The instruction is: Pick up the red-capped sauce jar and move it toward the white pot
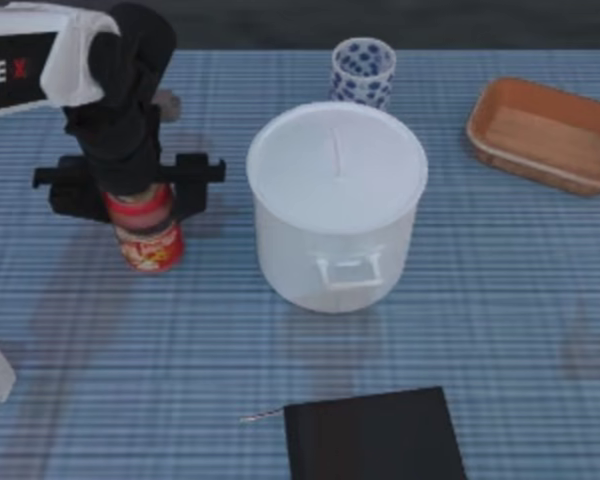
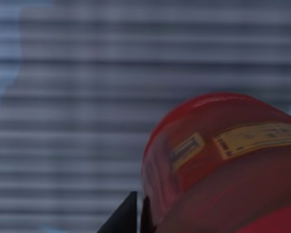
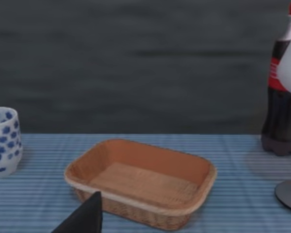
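— Which step was judged to be in hand?

— The grasp, or the very start of the carry. At the left of the table the left gripper was set down over the red-capped sauce jar, with the jar's cap and upper part taken between the two fingers. The fingers were pinched onto the jar, one at each side of it. In the left wrist view the jar was seen close up, filling the corner, with one dark fingertip laid just beside its wall.

— Was the jar lifted?

— That could not be told. Its base appeared to be at or just above the striped table; no clear gap was shown.

— And where was it placed relative to the goal?

— To the right of the jar, near but apart, the white pot was standing with its lid on and its small handle turned toward the near edge. A strip of bare cloth was left between the two.

— What was called for next?

— A short lift, it was judged, and then a sideways carry to the right, stopped short of the pot's wall so that it was not knocked. The hold had to be kept firm, since only the upper part of the jar was gripped.

— And the right arm?

— It was parked out of the top view; whether its gripper was spread or closed could not be told.
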### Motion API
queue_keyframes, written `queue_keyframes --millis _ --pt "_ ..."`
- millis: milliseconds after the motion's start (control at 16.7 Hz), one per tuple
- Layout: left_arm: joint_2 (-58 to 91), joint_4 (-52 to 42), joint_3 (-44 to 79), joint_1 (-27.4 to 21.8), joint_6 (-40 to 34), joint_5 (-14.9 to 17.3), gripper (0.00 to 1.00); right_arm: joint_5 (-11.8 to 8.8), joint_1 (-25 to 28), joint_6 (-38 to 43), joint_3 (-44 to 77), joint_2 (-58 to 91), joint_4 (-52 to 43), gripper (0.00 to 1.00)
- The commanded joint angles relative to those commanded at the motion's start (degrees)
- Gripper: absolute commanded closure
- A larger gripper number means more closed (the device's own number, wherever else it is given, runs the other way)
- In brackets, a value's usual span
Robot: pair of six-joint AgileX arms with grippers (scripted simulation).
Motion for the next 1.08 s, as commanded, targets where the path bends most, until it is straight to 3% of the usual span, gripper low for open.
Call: queue_keyframes --millis 720,1080 --pt "0.0 0.0 0.0 0.0 0.0 0.0 0.02 0.0 0.0 0.0 0.0 0.0 0.0 0.0" --pt "0.0 0.0 0.0 0.0 0.0 0.0 0.0 0.0 0.0 0.0 0.0 0.0 0.0 0.0"
